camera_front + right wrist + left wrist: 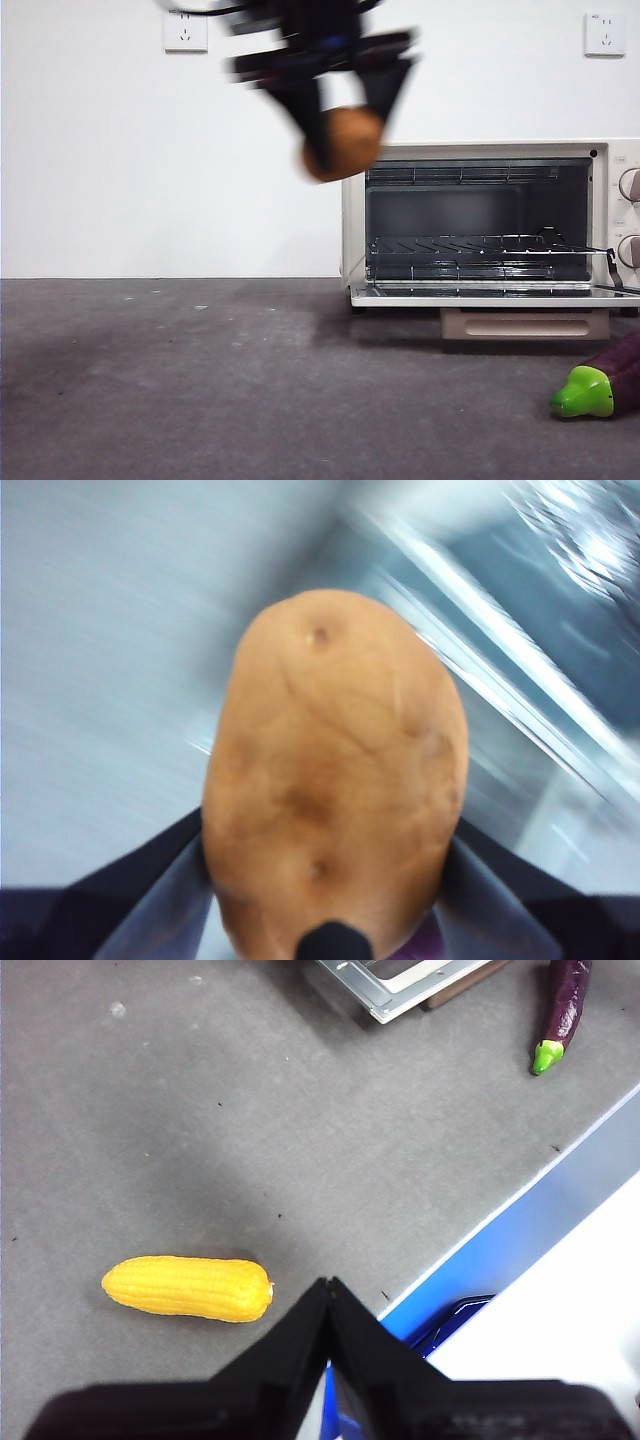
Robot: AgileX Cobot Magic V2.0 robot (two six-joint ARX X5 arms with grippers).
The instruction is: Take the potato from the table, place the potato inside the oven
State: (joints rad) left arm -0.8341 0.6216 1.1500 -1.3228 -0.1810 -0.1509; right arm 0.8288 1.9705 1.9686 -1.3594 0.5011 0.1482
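Note:
The orange-brown potato [343,143] hangs in the air, held between the black jaws of my right gripper [345,135], which is shut on it. It sits high above the table [200,380], just left of the oven [480,225] and level with its top edge. The oven's door is folded down and its wire rack [480,245] shows inside. In the right wrist view the potato [335,780] fills the middle, and the surroundings are blurred by motion. My left gripper [328,1290] is shut on nothing, hovering over the table's edge.
A purple eggplant with a green cap [590,390] lies on the table in front of the oven at the right. A yellow corn cob [188,1287] lies near the left gripper. The table's edge with a blue strip [520,1230] runs beside it.

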